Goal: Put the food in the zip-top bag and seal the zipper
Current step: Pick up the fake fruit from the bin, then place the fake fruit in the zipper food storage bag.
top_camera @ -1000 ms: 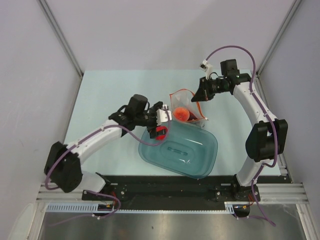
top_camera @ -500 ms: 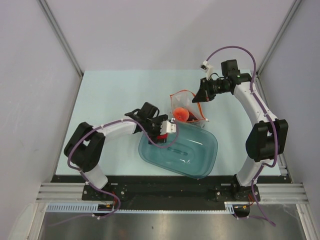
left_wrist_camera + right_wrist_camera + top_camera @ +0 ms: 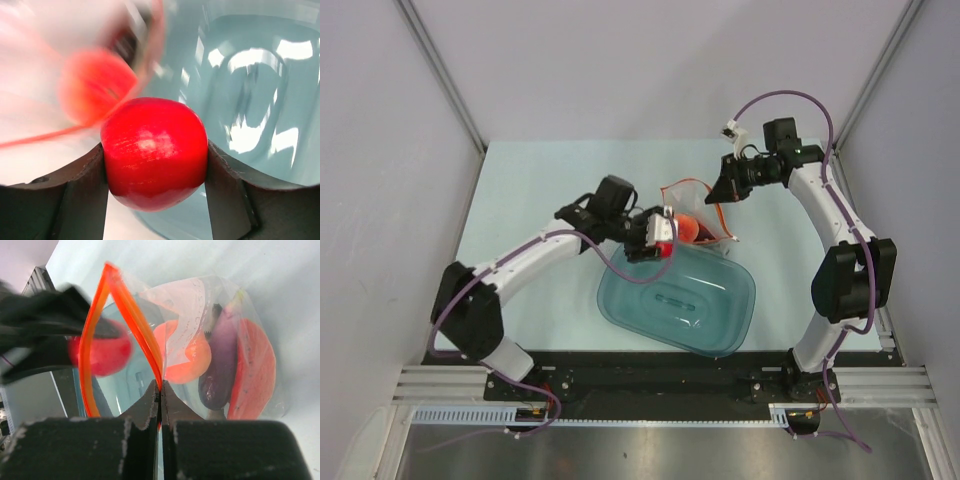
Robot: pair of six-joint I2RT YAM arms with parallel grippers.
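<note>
Apple, red and glossy, sits clamped between the left gripper's two dark fingers, one pressed against each side. In the top view that gripper hangs over the far rim of the teal tub, right at the mouth of the bag, which rests on the table just beyond the tub. The right gripper is closed tight, pinching the zipper at one spot so that the strip gapes as an orange loop. The right wrist view shows the apple, blurred, at that loop; whether it is past the mouth cannot be told. Inside the bag lie an orange fruit, a purple eggplant and a red-orange wedge, packed side by side against the clear plastic.
</note>
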